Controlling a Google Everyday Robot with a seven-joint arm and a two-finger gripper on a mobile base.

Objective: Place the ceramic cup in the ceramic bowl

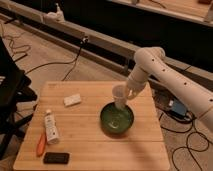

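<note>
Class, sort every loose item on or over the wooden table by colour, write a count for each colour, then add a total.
White: 3 - ceramic cup at the gripper, tube, small block
Green: 1 - ceramic bowl
Orange: 1 - carrot-like item
Black: 1 - flat device
Total: 6

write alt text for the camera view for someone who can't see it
A white robot arm's claw holds a white cup over a green bowl on a wooden table. To the left lie a white tube, an orange marker, a black block and a small white block.
</note>
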